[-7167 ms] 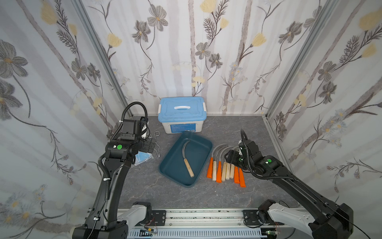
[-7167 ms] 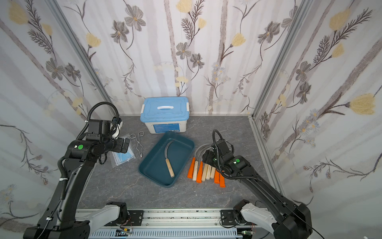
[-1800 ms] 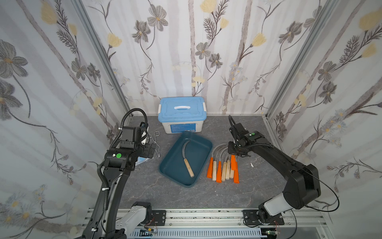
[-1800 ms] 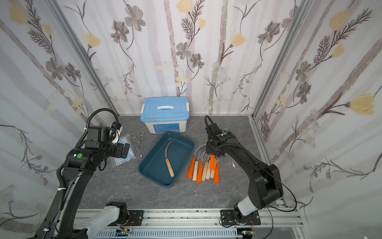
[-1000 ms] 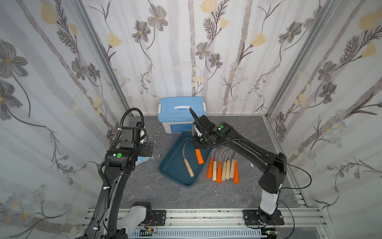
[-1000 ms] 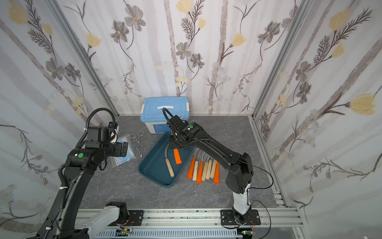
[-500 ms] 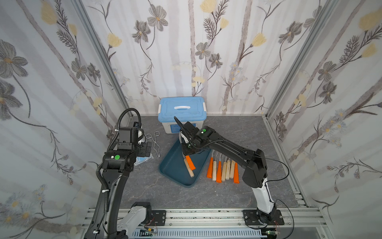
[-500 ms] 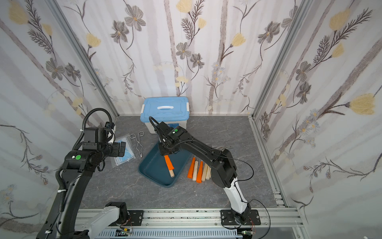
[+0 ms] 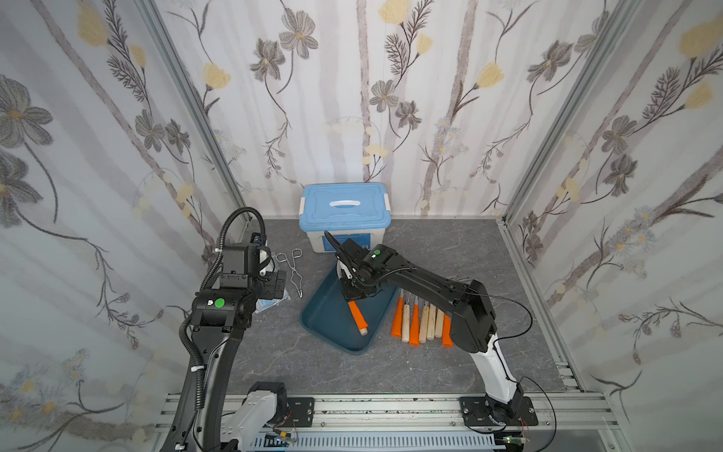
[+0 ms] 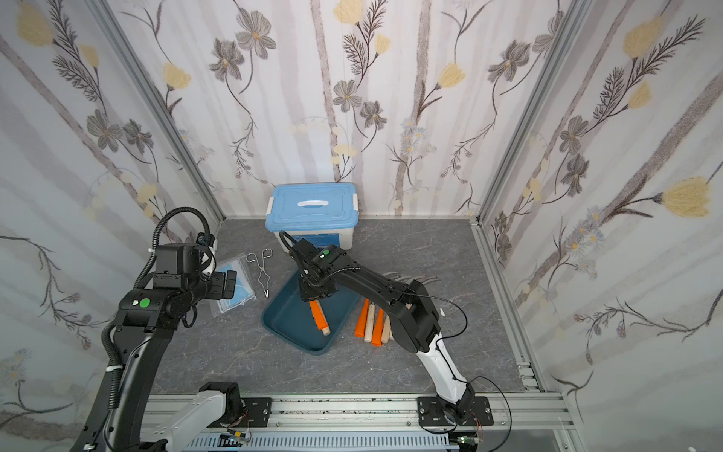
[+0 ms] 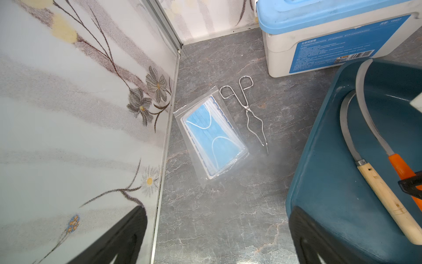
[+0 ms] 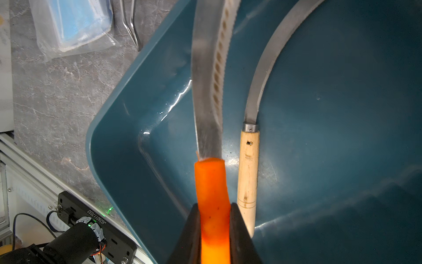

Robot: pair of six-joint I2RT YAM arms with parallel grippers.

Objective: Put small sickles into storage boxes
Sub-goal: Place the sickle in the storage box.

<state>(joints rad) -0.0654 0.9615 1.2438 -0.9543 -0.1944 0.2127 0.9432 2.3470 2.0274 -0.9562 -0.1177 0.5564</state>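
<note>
The right gripper, jaws clamped on an orange-handled sickle, has brought it over the teal tray. A wooden-handled sickle lies just beside the jaws, so release seems next. The left gripper gapes wide.

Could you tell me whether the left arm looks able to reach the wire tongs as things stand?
Probably yes. The tongs lie uncovered on the table beside the mask packet, and the open left gripper hangs above that patch. The right arm is over the tray.

Left arm and right arm — black links, white base segments, a green dot each; ribbed black cable on the left.
</note>
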